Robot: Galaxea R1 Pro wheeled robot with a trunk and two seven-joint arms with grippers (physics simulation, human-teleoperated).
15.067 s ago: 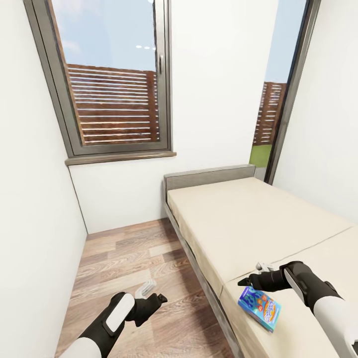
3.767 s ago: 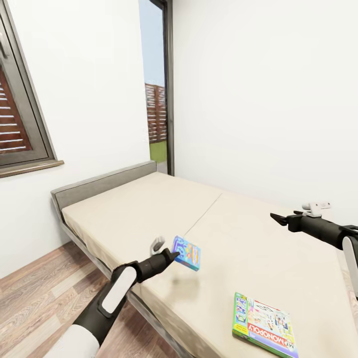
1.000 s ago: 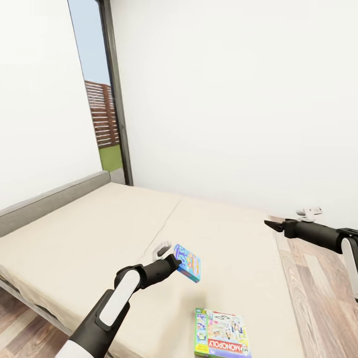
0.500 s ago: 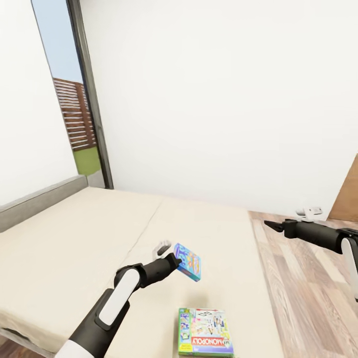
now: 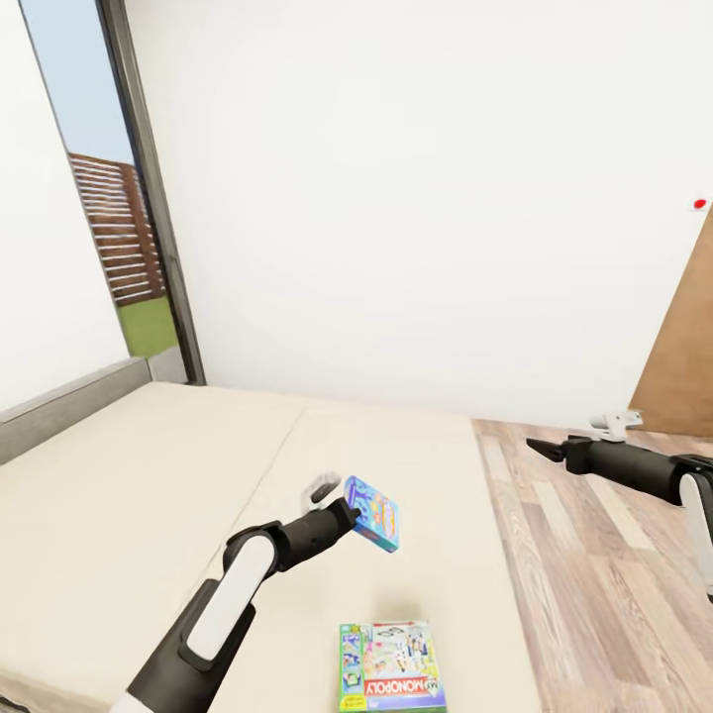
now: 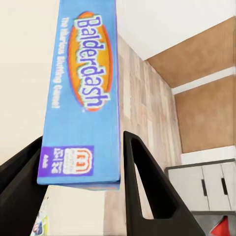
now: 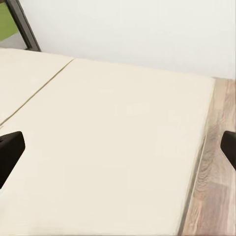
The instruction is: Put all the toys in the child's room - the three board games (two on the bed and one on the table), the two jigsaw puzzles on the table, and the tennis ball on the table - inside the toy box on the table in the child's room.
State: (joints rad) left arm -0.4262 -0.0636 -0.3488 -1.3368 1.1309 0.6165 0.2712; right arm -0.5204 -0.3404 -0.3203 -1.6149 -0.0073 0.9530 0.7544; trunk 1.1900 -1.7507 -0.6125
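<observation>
Two board games are in sight, and neither is in the toy box yet. Nearest to the robot, the green-white game box (image 5: 391, 665) lies flat on the bed (image 5: 119, 495), close to its near edge, with its lower border cut off by the head view. A little farther, the left gripper (image 5: 347, 511) is clamped on the small blue game box (image 5: 372, 513), which it holds in the air above the mattress; in the left wrist view this blue box (image 6: 81, 93) sits between the two dark fingers (image 6: 147, 191), gripped only at one end. The right gripper (image 5: 540, 449) hangs over the wooden floor (image 5: 594, 555) beside the bed, holding nothing. In the right wrist view its tips stand wide apart at both edges of the picture.

I judge that the main risk is the blue box slipping or turning in the gripper while the robot moves, because the hold is at one end and most of the box sticks out. It could also knock against furniture during a turn.

Beyond the bed stand a white wall, a glass door (image 5: 109, 228) and part of a brown door (image 5: 683, 337). A grey cabinet (image 6: 206, 184) shows in the left wrist view; whether it belongs to the desk I cannot tell.
</observation>
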